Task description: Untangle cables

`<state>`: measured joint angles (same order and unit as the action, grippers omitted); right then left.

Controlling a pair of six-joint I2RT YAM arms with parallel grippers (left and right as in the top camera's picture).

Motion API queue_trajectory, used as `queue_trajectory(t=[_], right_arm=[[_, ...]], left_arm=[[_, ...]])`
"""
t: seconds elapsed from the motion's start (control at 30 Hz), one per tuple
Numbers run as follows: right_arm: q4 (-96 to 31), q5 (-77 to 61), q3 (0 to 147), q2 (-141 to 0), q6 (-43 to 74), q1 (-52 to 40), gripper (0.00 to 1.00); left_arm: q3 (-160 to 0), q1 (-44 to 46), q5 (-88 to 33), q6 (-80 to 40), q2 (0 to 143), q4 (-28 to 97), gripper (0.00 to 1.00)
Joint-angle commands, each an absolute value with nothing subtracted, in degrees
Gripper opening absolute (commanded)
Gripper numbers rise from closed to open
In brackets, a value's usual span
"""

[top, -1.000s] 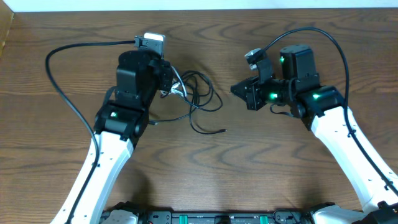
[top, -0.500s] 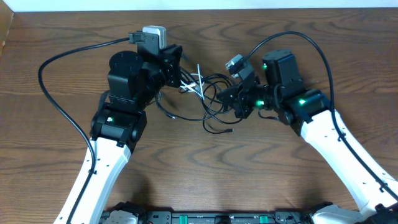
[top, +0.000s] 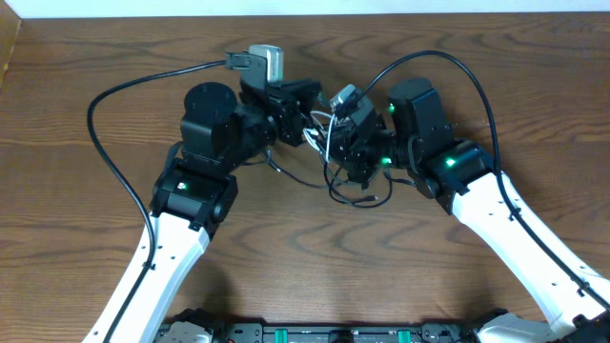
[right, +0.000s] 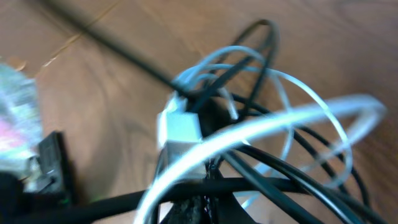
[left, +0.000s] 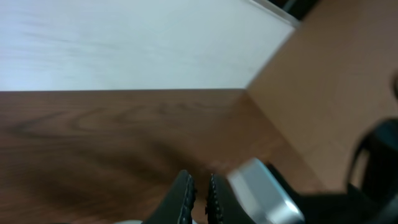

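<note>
The cables (top: 329,143) are a tangle of thin black cords and one white cord, bunched between the two grippers at the table's back middle. A black end (top: 357,198) trails toward the front. My left gripper (top: 307,112) sits at the tangle's left edge. In the left wrist view its jaws (left: 199,194) are closed to a thin slit, and the cord between them is hidden. My right gripper (top: 339,141) is in the tangle from the right. In the right wrist view its jaws (right: 208,208) are shut among black cords, with white loops (right: 249,134) and a white plug (right: 181,129) right in front.
Thick black arm wires loop over the table at the left (top: 105,143) and the back right (top: 477,76). The table's back edge and a white wall (left: 124,43) are close behind the grippers. The right arm's silver wrist camera (left: 261,193) nearly touches my left fingers.
Both grippers have moved toward each other and now almost meet. The tangle has shifted right with the left gripper, and the right gripper has entered it.
</note>
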<state>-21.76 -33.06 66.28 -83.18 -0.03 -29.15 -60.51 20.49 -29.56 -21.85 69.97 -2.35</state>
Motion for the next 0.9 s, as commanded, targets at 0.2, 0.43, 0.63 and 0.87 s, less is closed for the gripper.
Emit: queue_trajectory(t=[0.2, 0.43, 0.63, 0.87], right_arm=[[-23.6, -6.0, 67.4, -83.7, 13.1, -29.6, 0.01], [-27.3, 1.9, 67.4, -83.7, 18.6, -29.2, 0.01], [-32.0, 3.0, 67.4, -83.7, 18.9, -27.2, 0.01], [-36.4, 3.9, 67.4, -83.7, 21.4, -23.0, 0.01]], left_arm=[[-62.1, 21.2, -37.3, -23.2, 69.2, -9.6, 0.08], [-62.1, 20.6, -25.9, -19.2, 69.2, -9.6, 0.08], [-62.1, 20.5, -2.9, -17.8, 69.2, -3.2, 0.08], [-62.1, 20.5, 2.8, -19.2, 69.2, -0.6, 0.08]])
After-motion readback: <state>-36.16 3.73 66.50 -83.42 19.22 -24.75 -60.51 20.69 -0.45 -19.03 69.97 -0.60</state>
